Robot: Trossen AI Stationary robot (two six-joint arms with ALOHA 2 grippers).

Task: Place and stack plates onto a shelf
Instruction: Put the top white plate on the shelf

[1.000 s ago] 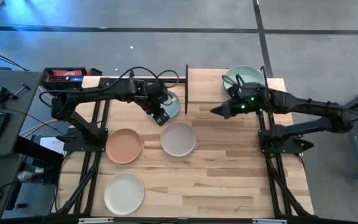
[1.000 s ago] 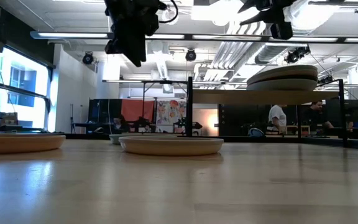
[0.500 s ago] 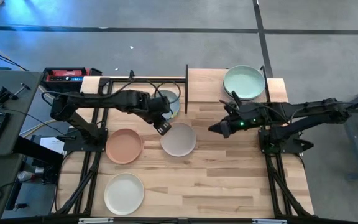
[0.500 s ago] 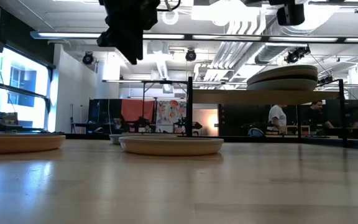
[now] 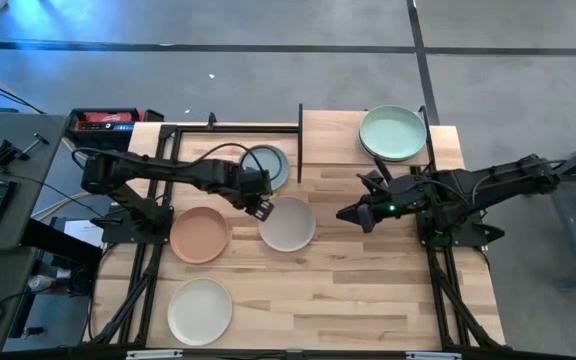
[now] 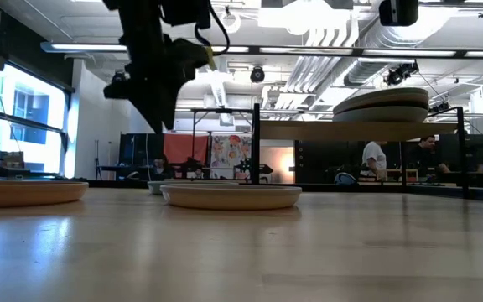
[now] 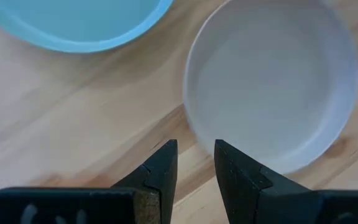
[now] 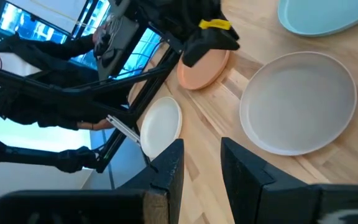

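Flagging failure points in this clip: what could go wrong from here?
1. The left gripper, open, sits over the beige plate's rim with the blue plate close by; a misaligned descent could push the plate rather than grip it.
2. The right gripper waits near the same plate; the arms could collide.

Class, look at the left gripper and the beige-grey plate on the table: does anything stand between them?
Nothing visible does. The left gripper, fingers apart, hovers at the rim of the beige-grey plate, with only bare table below; the light blue plate lies off to one side.
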